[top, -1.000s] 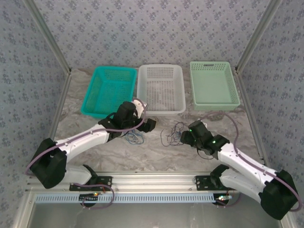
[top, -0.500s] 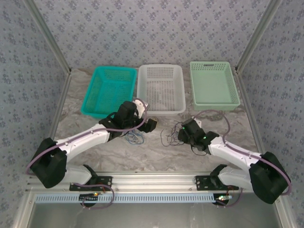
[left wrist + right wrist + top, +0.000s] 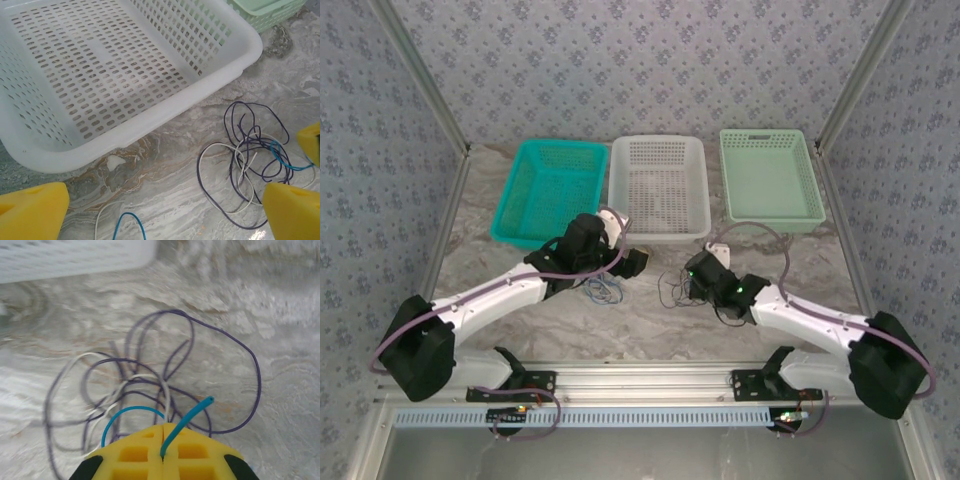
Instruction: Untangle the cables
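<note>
A tangle of cables lies on the marble table in front of the white basket: a dark cable, a cream cable and a blue cable looped together. My right gripper is shut on the blue cable, whose free end sticks out past the fingers. In the top view the right gripper sits at the tangle's right edge. My left gripper is open and holds nothing. It hovers left of that tangle, above a second small bunch of cables.
Three baskets stand in a row at the back: teal, white, pale green. The white basket's front rim is close ahead of the left gripper. A metal frame borders the table.
The right arm has swung left and forward onto the tangle, and its jaws have closed on the blue cable. The left arm has stayed put.
</note>
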